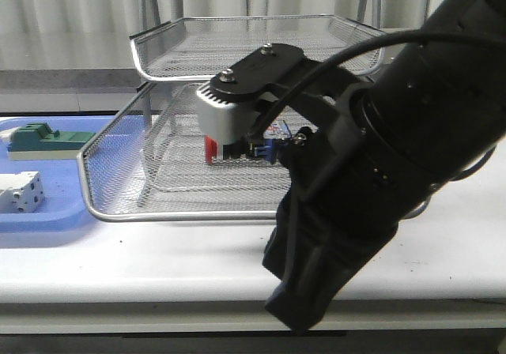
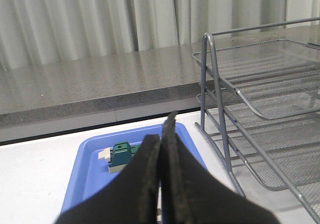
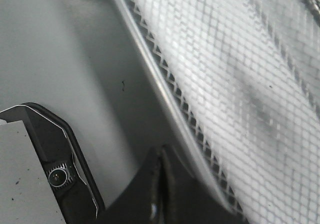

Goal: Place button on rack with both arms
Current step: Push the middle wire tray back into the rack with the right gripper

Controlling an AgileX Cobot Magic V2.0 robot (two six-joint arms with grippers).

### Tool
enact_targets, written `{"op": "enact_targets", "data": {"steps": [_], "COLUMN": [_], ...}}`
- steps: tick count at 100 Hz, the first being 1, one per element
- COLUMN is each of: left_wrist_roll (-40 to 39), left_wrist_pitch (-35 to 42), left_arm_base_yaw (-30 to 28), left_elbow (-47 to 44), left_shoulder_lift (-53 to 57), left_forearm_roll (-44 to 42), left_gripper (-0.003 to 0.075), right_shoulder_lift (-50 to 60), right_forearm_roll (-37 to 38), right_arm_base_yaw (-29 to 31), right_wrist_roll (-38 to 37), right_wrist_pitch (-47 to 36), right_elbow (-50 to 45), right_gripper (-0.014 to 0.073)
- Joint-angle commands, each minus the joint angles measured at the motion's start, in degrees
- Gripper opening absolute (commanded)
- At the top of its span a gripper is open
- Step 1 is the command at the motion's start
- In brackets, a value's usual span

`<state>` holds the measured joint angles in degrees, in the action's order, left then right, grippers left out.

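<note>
Button (image 1: 237, 148) work first: its red cap, black body and blue rear block show under our right arm's grey housing (image 1: 224, 117), in the lower tier of the rack (image 1: 118, 182).

Going left to right, the blue tray (image 1: 43, 216) sits at the bench's left edge with a green block (image 1: 43, 137) and a white boxy part (image 1: 20, 192) in it. Our left hand (image 2: 161, 184) hangs near that tray, fingers pressed together on nothing. The rack stands mid-bench, and our right arm (image 1: 379, 180) reaches in from the right.

Our right hand's fingertips show low in the front view; its wrist view shows two dark fingers meeting beside the mesh edge, so we judge it closed, and not gripping the button.

We judge the placing step is done. Next calls for pushing the pulled-out lower tier back into the rack with the closed right hand.
</note>
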<state>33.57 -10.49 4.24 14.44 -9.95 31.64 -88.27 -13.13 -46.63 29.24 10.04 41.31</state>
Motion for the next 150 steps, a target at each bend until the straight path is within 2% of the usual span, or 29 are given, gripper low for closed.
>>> {"op": "enact_targets", "data": {"steps": [1,33,61,83,102,114,128,150], "left_wrist_roll": [-0.4,-0.4,-0.4,-0.4,-0.4,-0.4,-0.4,-0.4], "left_wrist_pitch": [4.2,4.2,4.2,4.2,4.2,4.2,4.2,4.2], "left_arm_base_yaw": [-0.1,-0.1,-0.1,-0.1,-0.1,-0.1,-0.1,-0.1], "left_elbow": [1.6,1.6,1.6,1.6,1.6,1.6,1.6,1.6], "left_shoulder_lift": [-0.5,-0.5,-0.5,-0.5,-0.5,-0.5,-0.5,-0.5], "left_forearm_roll": [0.9,0.9,0.9,0.9,0.9,0.9,0.9,0.9], "left_gripper": [-0.0020,-0.0020,-0.0020,-0.0020,-0.0020,-0.0020,-0.0020,-0.0020], "right_shoulder_lift": [0.8,-0.9,-3.0,-5.0,-5.0,-3.6,0.5,9.5], "right_forearm_roll": [0.9,1.1,3.0,3.2,2.5,-1.2,-6.3,-7.0], "right_arm_base_yaw": [0.2,4.0,12.1,15.1,14.5,14.2,14.3,16.5], "right_wrist_roll": [0.6,0.6,0.6,0.6,0.6,0.2,-0.3,-0.3], "right_wrist_pitch": [-5.5,-10.5,-10.6,-10.0,-4.9,-1.6,0.0,2.9], "right_elbow": [1.7,2.0,7.4,11.6,13.1,13.1,12.5,11.2], "right_gripper": [-0.0057,-0.0057,-0.0057,-0.0057,-0.0057,-0.0057,-0.0057,-0.0057]}}
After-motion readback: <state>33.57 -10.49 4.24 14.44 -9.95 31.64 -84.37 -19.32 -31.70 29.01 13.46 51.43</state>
